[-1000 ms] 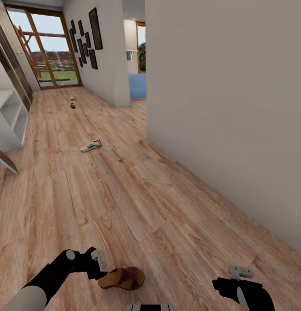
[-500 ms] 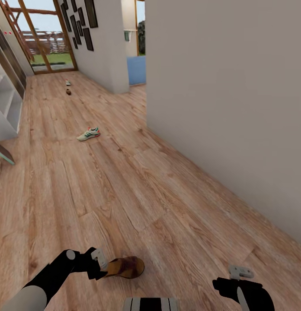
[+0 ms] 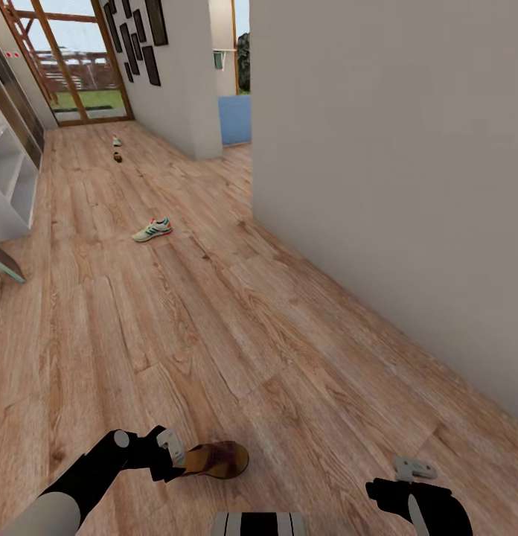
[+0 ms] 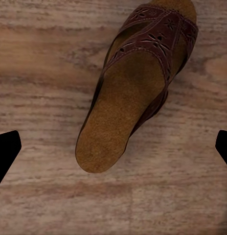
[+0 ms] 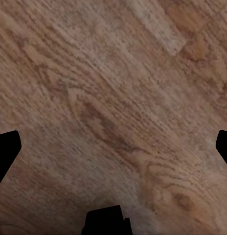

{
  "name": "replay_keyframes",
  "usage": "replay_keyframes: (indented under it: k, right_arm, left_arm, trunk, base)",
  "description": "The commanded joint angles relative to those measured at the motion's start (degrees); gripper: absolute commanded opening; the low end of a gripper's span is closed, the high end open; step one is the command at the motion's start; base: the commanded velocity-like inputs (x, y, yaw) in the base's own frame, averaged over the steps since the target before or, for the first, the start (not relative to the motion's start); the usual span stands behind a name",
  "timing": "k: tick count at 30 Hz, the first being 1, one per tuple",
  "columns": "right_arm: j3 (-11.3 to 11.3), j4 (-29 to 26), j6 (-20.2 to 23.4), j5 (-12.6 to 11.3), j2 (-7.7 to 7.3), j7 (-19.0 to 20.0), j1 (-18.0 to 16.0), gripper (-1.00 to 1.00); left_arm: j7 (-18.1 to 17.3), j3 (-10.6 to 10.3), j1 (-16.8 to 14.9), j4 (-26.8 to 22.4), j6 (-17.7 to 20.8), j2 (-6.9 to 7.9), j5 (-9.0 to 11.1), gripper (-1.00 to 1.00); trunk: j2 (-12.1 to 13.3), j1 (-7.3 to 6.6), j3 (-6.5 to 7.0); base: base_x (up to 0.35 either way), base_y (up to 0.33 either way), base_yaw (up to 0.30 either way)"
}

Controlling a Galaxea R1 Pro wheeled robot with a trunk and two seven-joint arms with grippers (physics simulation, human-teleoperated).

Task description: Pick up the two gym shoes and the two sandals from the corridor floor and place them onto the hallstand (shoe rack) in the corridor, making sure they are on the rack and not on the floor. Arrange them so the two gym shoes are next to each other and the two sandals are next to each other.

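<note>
A: Left wrist view looks straight down on one sandal (image 4: 134,83), lying flat on the corridor floor (image 4: 40,58). The left claw (image 4: 113,147) is spread wide, with the dark fingertips (image 4: 6,149) far to either side of the sandal's heel and holding nothing

B: And the other one?

A: The right claw (image 5: 113,147) is just as wide open, over bare planks and away from the sandal. One gym shoe (image 3: 153,230) lies well beyond the sandal up the corridor. Farther still, two small shapes sit on the floor, likely the other gym shoe (image 3: 116,141) and the second sandal (image 3: 117,157). A pale unit at the head view's left edge looks like the hallstand (image 3: 7,195), well apart from the near sandal

B: What could go wrong?

A: The sandal lies slanted between the fingers. I'd judge that closing now could catch only the thin sole edge and skid it across the floor, or pinch the strap so that the sandal swings. Coming down too low could jam the tips into the planks

B: Anything different from before?

A: The head view has dipped since a second ago, cutting off the window tops. Over the last half second almost nothing has changed
</note>
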Motion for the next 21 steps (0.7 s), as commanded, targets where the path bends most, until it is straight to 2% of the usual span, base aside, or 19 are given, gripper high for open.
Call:
replay_keyframes:
  k: [1, 8, 15, 21]
  right_arm:
    - [0.01, -0.06, 0.27, -0.03, 0.00, -0.08, -0.02, 1.00]
    - [0.01, -0.06, 0.27, 0.03, 0.03, -0.08, -0.02, 1.00]
    - [0.01, -0.06, 0.27, 0.13, 0.03, -0.08, -0.02, 1.00]
    - [0.01, -0.06, 0.27, 0.14, 0.03, -0.08, -0.02, 1.00]
  left_arm:
    - [-0.13, -0.19, -0.02, -0.10, 0.16, 0.05, -0.15, 1.00]
    - [-0.06, -0.19, 0.00, -0.14, 0.16, 0.05, -0.15, 1.00]
    - [-0.06, -0.19, 0.01, -0.13, 0.16, 0.03, -0.15, 1.00]
    - [-0.07, -0.22, 0.00, -0.10, 0.10, 0.03, -0.15, 1.00]
  trunk:
    - [-0.02, -0.01, -0.04]
    - [-0.02, -0.01, -0.05]
    - [-0.02, -0.01, -0.05]
    - [-0.02, -0.01, -0.05]
  base:
    - [0.000, 0.000, 0.000]
    - [0.003, 0.007, 0.000]
    - [0.060, 0.140, 0.000]
    - [0.020, 0.047, 0.000]
